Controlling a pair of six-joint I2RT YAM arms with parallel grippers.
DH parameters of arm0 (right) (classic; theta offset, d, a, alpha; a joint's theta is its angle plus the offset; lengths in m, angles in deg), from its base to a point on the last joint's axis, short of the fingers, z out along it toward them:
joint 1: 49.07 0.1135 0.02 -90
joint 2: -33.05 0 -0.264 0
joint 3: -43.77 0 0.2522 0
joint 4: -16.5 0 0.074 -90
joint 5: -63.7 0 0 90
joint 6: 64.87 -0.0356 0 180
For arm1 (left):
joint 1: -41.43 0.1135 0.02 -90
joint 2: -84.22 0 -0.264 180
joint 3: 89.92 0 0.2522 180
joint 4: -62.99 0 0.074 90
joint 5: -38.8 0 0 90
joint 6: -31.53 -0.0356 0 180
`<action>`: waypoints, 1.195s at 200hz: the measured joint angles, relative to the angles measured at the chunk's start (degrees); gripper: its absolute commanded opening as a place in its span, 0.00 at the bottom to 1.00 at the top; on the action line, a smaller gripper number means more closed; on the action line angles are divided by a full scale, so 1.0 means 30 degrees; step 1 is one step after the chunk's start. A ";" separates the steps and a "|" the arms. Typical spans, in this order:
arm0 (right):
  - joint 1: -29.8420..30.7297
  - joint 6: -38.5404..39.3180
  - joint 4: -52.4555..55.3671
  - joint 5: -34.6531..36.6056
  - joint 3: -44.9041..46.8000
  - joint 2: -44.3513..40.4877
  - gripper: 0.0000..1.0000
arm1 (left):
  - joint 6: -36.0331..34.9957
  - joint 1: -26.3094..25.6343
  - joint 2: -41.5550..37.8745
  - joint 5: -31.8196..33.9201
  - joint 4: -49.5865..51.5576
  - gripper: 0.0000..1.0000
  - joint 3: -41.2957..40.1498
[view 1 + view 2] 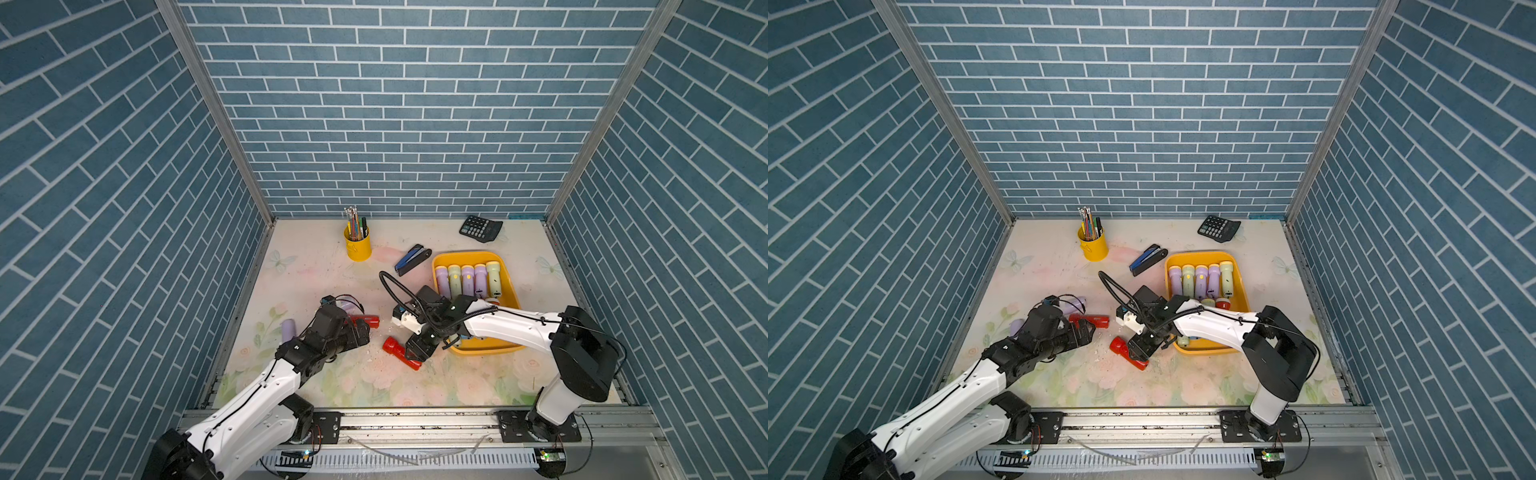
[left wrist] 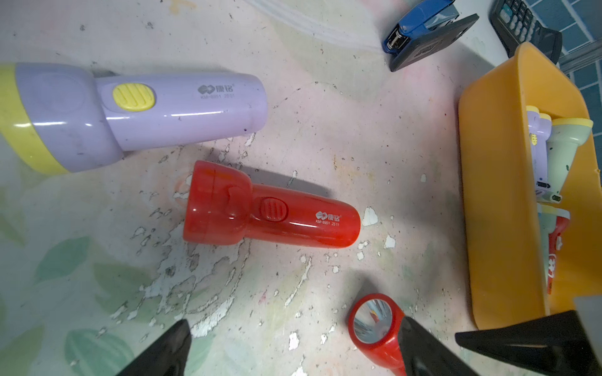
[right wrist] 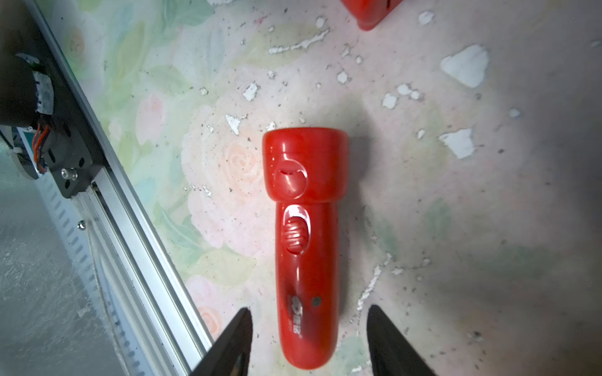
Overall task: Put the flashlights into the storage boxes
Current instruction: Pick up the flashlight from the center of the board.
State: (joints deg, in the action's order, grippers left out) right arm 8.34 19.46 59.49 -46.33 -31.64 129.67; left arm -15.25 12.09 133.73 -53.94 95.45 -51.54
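The red flashlight (image 3: pixel 306 247) is glossy, smooth plastic, as is the lilac flashlight (image 2: pixel 136 110). The yellow tray (image 2: pixel 495 195) is smooth plastic. The table cover (image 2: pixel 325 136) is matt, scuffed and flaking. At six o'clock, the rail (image 3: pixel 136 247) is brushed metal.

The tray (image 1: pixel 467 253) sat right of centre on the table (image 1: pixel 316 266). Five flashlights (image 1: pixel 468 279) lay side by side in its far half, heads toward the back wall (image 1: pixel 399 124). More flashlights (image 1: pixel 1223 304) lay in the near half, their number uncertain under the right arm (image 1: pixel 511 328).

The stapler (image 1: pixel 412 259) lay just left of the tray's far corner, the pen cup (image 1: pixel 358 247) further left and behind. The calculator (image 1: pixel 481 227) lay behind the tray.

A loose flashlight (image 1: pixel 397 351) lay left of the tray's near corner, its tail between the fingers of the right gripper (image 3: pixel 308 307), apart from both. A second flashlight (image 1: pixel 365 321) lay left of it, just before the left gripper (image 1: pixel 365 332). A third flashlight (image 1: pixel 348 306) and a fourth flashlight (image 1: pixel 288 329) lay further left, beside the left arm (image 1: pixel 266 386).
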 measured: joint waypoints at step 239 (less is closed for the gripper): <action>0.1472 0.0138 0.2018 0.3789 -0.1377 0.2186 0.34 | 0.1494 0.0911 -0.1384 -0.0823 -0.2098 1.00 -0.2040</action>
State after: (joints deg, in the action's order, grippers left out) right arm 12.75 19.88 65.54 -34.97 -35.77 136.23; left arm -10.77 14.82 129.58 -56.41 89.16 -57.66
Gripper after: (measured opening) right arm 0.398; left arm 0.996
